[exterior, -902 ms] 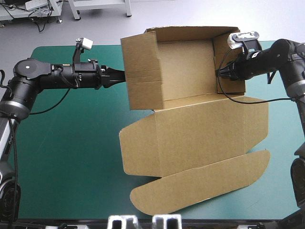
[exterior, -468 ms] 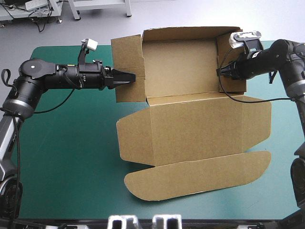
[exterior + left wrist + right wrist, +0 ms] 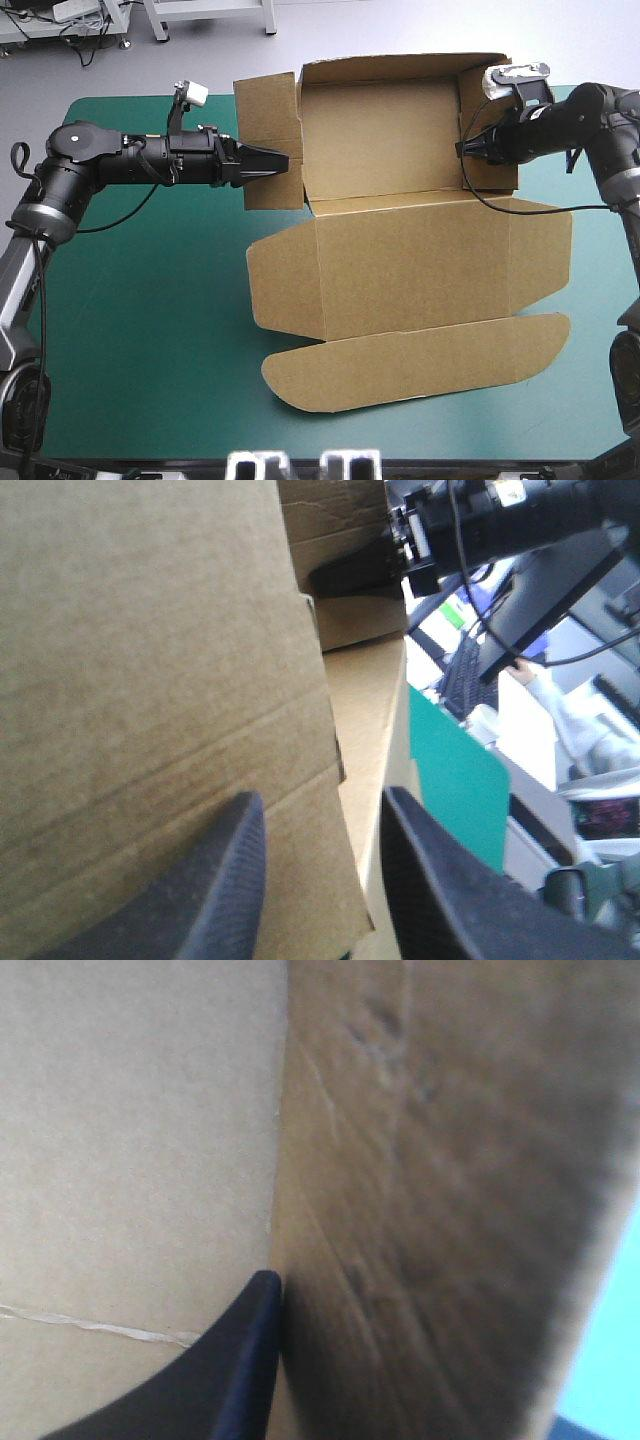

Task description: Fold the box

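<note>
The box (image 3: 400, 270) lies a little toward 12 o'clock of the middle of the teal-green counter (image 3: 150, 330). Its tray (image 3: 380, 140) is at the 12 o'clock end, and the lid panel lies flat toward 6 o'clock, ending in a rounded tuck flap (image 3: 420, 365). The tray's back wall is up. At the tray's 3 o'clock side the right wall (image 3: 488, 178) stands raised. At its 9 o'clock side the left wall flap (image 3: 265, 105) is splayed outward, away from the tray.

Your left end effector (image 3: 283, 160) is letting go of that splayed flap, with its two black fingers parted. Your right end effector (image 3: 463, 150) looks clamped on the right wall. Its wrist view shows only one finger against the board, so treat that grip as likely rather than certain.

The step in hand looks like raising the left wall to match the right. Swing the flap about its crease toward 3 o'clock rather than pushing it, because a straight push would probably slide the whole tray. Use the right grip as a steady anchor while you do this. Stop once the flap stands square to the tray floor, since going further may buckle the back corner.
</note>
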You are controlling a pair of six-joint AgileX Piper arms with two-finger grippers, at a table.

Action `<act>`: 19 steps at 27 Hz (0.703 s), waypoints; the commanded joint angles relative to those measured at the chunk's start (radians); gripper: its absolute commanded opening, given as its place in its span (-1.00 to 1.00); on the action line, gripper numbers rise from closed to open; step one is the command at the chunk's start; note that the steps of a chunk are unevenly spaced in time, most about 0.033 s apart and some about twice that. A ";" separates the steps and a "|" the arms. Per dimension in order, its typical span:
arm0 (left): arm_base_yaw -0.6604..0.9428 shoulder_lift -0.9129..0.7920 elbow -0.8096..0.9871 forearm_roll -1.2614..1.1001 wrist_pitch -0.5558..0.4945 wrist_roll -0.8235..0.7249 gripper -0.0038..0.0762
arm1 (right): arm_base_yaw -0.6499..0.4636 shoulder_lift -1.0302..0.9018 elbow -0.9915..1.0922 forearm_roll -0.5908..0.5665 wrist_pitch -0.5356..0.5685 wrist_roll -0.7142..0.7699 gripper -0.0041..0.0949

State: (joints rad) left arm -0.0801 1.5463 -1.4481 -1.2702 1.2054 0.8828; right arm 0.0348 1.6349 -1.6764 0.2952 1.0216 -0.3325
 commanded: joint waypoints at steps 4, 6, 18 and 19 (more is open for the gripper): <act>-0.002 -0.050 -0.095 0.304 -0.185 -0.135 -0.20 | 0.000 -0.040 -0.031 0.029 -0.020 0.008 -0.96; -0.002 -0.070 -0.119 0.474 -0.237 -0.206 -0.20 | 0.000 -0.040 -0.031 0.029 -0.018 0.008 -0.96; -0.002 -0.118 -0.118 1.302 -0.253 -0.678 -0.20 | 0.000 -0.040 -0.031 0.064 0.042 -0.022 -0.96; -0.002 -0.114 -0.112 1.319 -0.253 -0.696 -0.20 | 0.000 -0.040 -0.031 0.092 0.056 -0.042 -0.96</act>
State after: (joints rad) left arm -0.0801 1.4565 -1.5526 -0.0588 1.0047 0.2849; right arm 0.0348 1.6357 -1.6764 0.3024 1.0847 -0.3410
